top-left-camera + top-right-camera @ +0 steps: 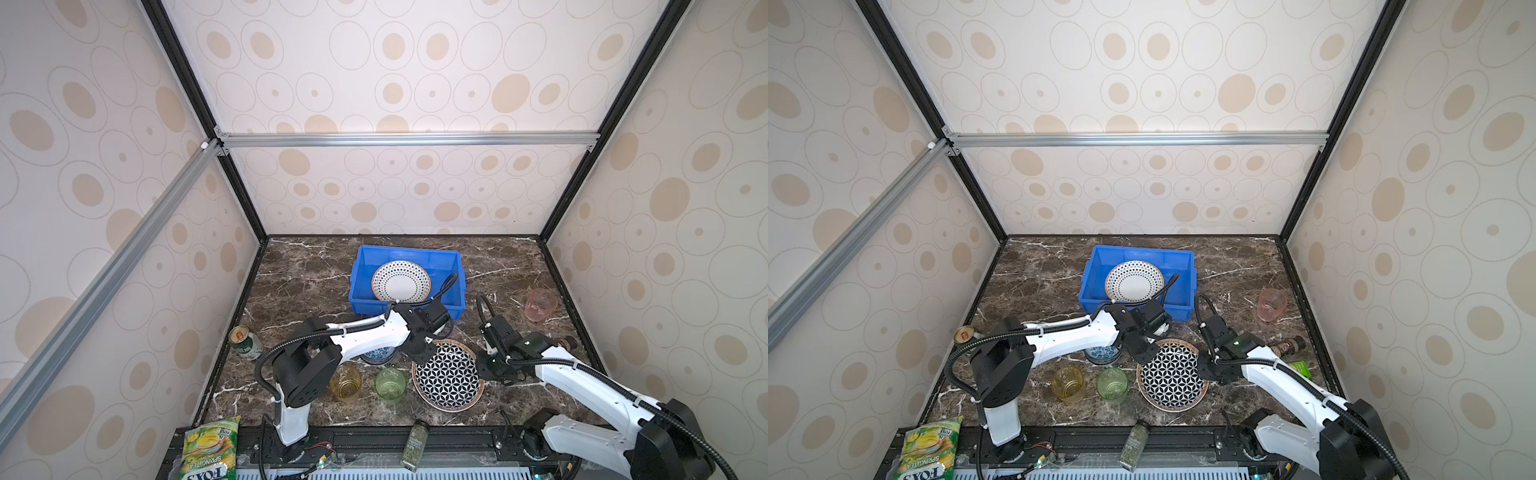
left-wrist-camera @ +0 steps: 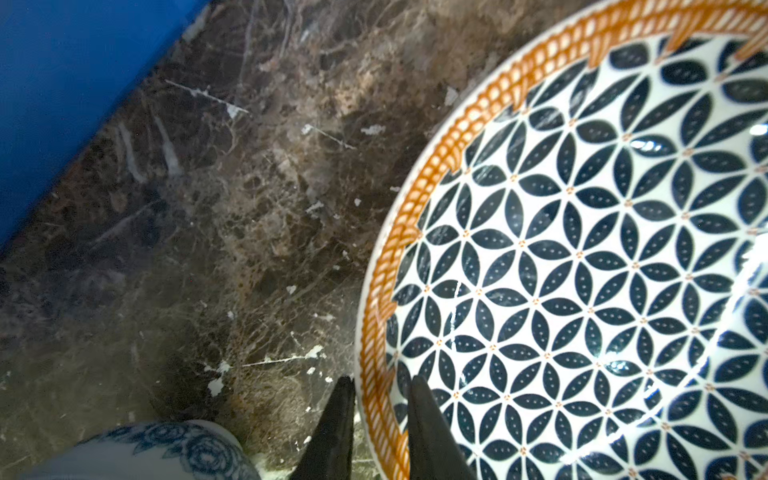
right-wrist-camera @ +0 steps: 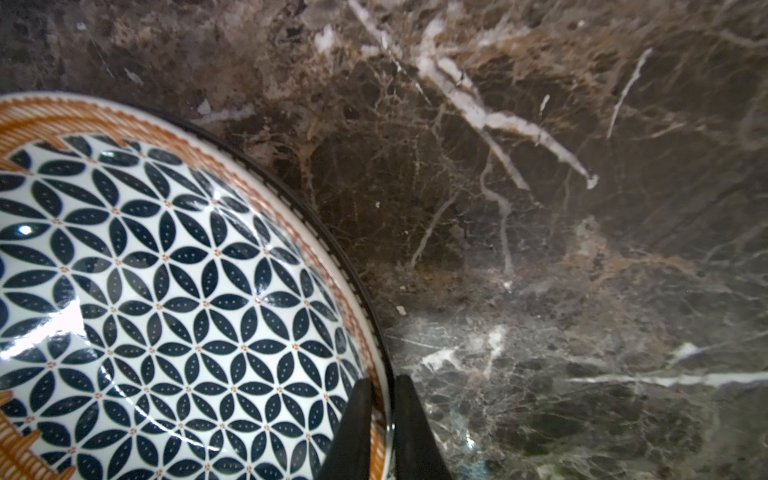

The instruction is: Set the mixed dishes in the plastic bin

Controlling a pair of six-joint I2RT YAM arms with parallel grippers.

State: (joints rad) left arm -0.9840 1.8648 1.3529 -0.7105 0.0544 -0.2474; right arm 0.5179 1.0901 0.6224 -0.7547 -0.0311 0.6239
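Note:
The black geometric plate (image 1: 451,380) (image 1: 1173,380) with an orange rim lies at the front middle of the marble table. My left gripper (image 1: 422,357) (image 2: 382,384) straddles its left rim, one finger inside and one outside. My right gripper (image 1: 484,372) (image 3: 382,384) is closing on the opposite rim of the plate (image 3: 166,291) the same way. The blue plastic bin (image 1: 361,266) stands behind, with a dotted plate (image 1: 401,280) leaning inside. A blue floral bowl (image 1: 378,355) (image 2: 166,449) sits half hidden under my left arm. Yellow (image 1: 345,382), green (image 1: 390,384) and pink (image 1: 540,305) tumblers stand on the table.
A tin can (image 1: 245,340) stands at the left edge and a spice jar (image 1: 415,444) lies on the front rail. A dark grinder (image 1: 565,344) lies behind my right arm. A tea packet (image 1: 210,449) sits at the front left corner. Walls enclose three sides.

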